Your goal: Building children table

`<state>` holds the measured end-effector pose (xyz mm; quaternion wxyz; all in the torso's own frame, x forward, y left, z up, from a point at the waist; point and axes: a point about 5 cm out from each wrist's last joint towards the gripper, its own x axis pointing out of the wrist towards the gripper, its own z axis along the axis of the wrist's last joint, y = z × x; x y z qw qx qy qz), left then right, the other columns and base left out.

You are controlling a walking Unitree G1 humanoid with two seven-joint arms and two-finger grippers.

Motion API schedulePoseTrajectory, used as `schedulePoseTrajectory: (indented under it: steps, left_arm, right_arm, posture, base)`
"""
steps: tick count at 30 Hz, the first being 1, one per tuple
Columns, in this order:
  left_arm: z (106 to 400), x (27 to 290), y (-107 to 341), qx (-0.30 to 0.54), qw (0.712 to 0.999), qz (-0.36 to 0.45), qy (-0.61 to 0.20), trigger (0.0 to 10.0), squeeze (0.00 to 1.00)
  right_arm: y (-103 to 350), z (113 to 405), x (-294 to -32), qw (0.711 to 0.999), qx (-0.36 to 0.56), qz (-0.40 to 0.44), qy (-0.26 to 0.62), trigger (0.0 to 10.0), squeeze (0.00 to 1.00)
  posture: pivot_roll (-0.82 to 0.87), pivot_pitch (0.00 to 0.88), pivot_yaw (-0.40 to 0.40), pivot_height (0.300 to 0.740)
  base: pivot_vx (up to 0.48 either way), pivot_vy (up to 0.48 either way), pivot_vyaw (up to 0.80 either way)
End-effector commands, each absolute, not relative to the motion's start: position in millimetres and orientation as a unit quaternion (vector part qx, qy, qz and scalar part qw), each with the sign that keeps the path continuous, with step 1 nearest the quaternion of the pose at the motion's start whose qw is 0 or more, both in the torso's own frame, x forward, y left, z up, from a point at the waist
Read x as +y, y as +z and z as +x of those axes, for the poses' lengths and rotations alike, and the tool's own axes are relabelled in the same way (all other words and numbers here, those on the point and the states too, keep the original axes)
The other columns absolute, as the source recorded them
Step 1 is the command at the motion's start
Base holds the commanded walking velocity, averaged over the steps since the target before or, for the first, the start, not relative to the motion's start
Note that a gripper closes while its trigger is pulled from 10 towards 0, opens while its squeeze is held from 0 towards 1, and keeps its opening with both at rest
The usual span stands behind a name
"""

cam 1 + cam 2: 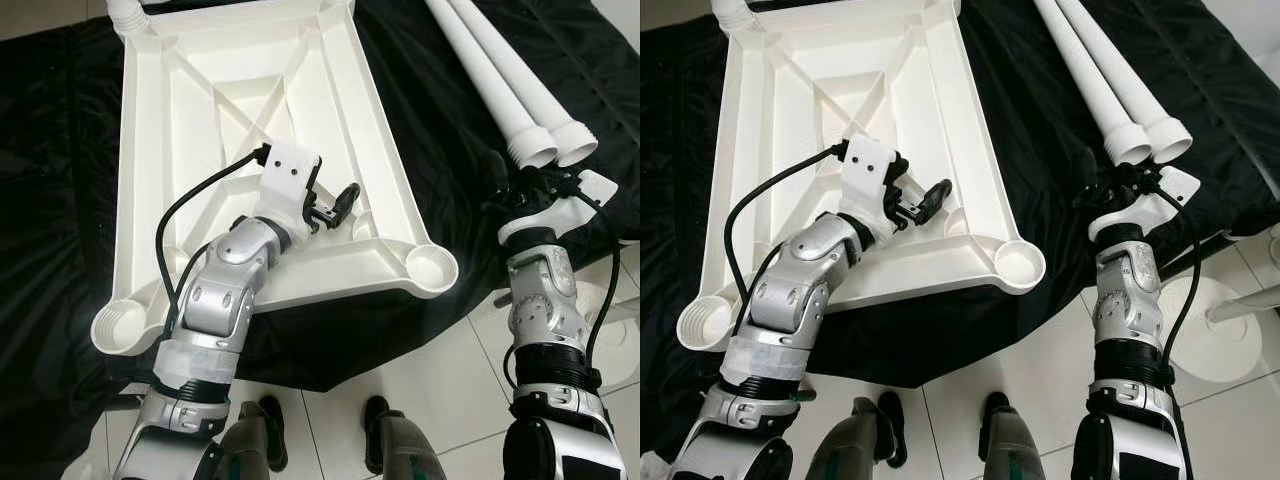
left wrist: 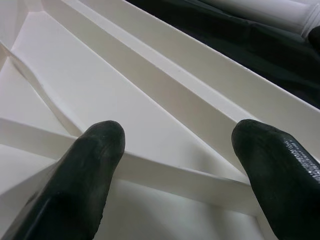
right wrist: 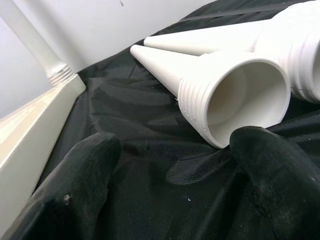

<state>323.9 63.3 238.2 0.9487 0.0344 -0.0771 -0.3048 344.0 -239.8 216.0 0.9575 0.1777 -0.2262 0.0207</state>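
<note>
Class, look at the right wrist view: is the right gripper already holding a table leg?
No. The right gripper is open, above black cloth, just short of the table leg.

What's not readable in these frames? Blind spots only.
- Loose table legs: far ends cut off by the top edge of the eye views.
- Fitted leg at the far corner of the upturned tabletop: cut off by the same edge.
- Right gripper: jaws foreshortened in the eye views; right wrist view shows them apart before the leg mouths.
- Near tabletop rim: partly hidden by the left arm, left gripper.

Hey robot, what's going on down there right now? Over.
Left end effector open over upturned tabletop. Right end effector open by two loose legs on black cloth. Nothing blocking.
</note>
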Motion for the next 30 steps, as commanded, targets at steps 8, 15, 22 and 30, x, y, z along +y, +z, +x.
schedulePoseTrajectory:
  steps: [8, 15, 22, 30]
  left_arm:
    - [323.6, 70.6, 218.3, -0.030, 0.961, 0.031, -0.273, 10.0, 0.00]
    - [323.5, 70.8, 218.6, -0.031, 0.962, 0.029, -0.268, 10.0, 0.00]
    - [324.6, 70.5, 219.8, -0.033, 0.963, 0.028, -0.264, 10.0, 0.00]
    - [325.1, 69.6, 219.7, -0.033, 0.964, 0.027, -0.264, 10.0, 0.00]
  right_arm:
    - [211.5, 336.9, -240.0, 0.949, -0.236, 0.201, 0.054, 10.0, 0.00]
    - [224.1, 335.1, -249.2, 0.939, -0.260, 0.217, 0.068, 10.0, 0.00]
    - [229.0, 338.2, -256.1, 0.938, -0.262, 0.219, 0.053, 10.0, 0.00]
    - [240.8, 354.2, -260.7, 0.943, -0.231, 0.232, 0.053, 10.0, 0.00]
  posture:
    - [0.06, 0.351, 0.070, 0.740]
    - [0.06, 0.342, 0.066, 0.740]
    - [0.05, 0.332, 0.061, 0.740]
    - [0.05, 0.328, 0.065, 0.740]
  base:
    - [0.000, 0.000, 0.00]
    - [0.000, 0.000, 0.00]
    - [0.000, 0.000, 0.00]
    - [0.000, 0.000, 0.00]
